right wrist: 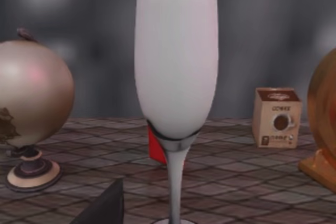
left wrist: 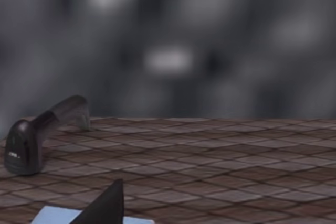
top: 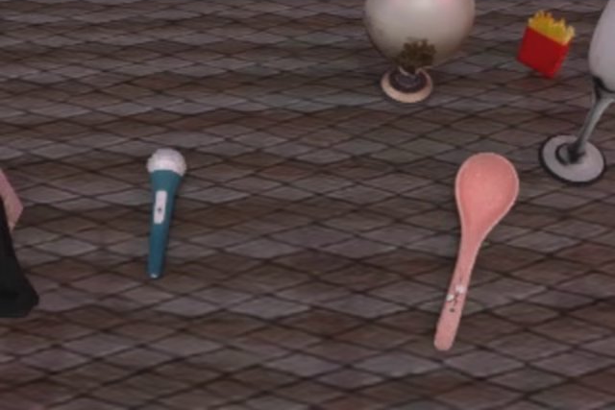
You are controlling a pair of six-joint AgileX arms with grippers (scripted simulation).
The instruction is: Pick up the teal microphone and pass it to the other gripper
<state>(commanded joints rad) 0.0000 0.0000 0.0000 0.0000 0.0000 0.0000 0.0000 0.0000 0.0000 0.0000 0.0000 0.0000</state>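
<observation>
The teal microphone [top: 161, 210] lies flat on the table's left half. Its round white head points to the far side and its tapering handle toward the near edge. Nothing touches it. Only a finger of my left gripper shows in the top view. In the left wrist view only one black wedge finger [left wrist: 109, 205] of my left gripper [left wrist: 157, 219] rises from the picture's edge, with a pale blue flat object beside it. My right gripper [right wrist: 157, 219] likewise shows one finger [right wrist: 107, 205], close to a tall white glass. Both grippers hold nothing.
A pink spoon [top: 474, 237] lies on the right half. At the back stand a pale globe [top: 418, 16] and a red fries box [top: 545, 42]. The white glass [top: 586, 112] is at the right edge. A black scanner [left wrist: 37, 137] sits at the left edge.
</observation>
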